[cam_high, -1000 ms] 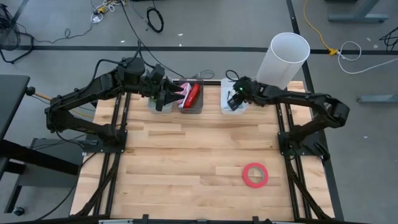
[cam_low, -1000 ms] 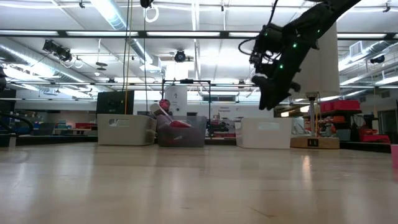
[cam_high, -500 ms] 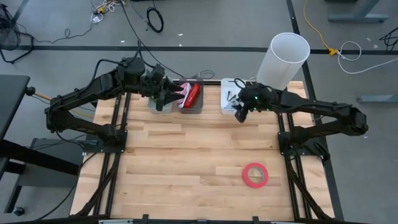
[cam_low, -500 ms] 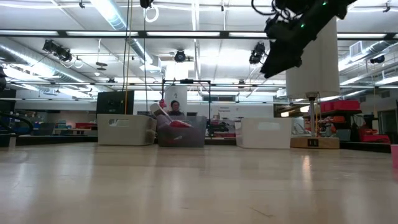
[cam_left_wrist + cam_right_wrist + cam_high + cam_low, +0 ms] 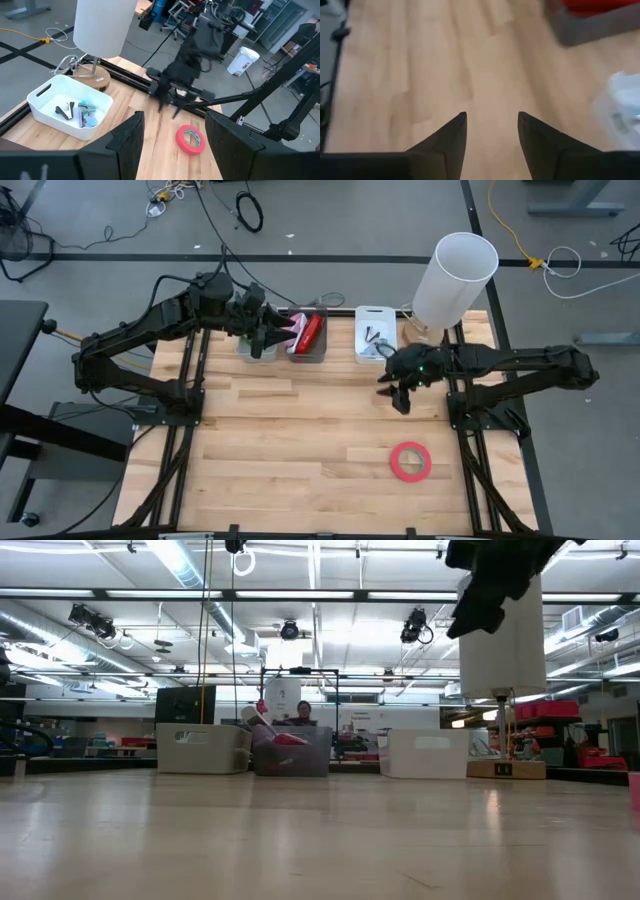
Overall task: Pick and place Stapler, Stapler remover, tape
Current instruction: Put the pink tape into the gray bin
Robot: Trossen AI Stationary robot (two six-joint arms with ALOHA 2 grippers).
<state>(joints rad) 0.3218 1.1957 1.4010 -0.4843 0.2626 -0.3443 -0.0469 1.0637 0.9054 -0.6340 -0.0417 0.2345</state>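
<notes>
i'm swinging the right gripper (image 5: 399, 398), jaws apart and empty, over bare wood toward the red tape roll (image 5: 410, 461) lying near the table's front-right, while the left gripper (image 5: 262, 340) is waiting open-jawed above the bins.

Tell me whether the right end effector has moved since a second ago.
Yes. In the high view the right end effector has left the white bin and come down-table toward the red tape roll.

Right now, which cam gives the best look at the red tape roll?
The left wrist view: the red tape roll is close, with its open centre clear, lying flat on the table. The high view shows it small, right of centre in the lower part. The low and right wrist views don't clearly show it.
</notes>
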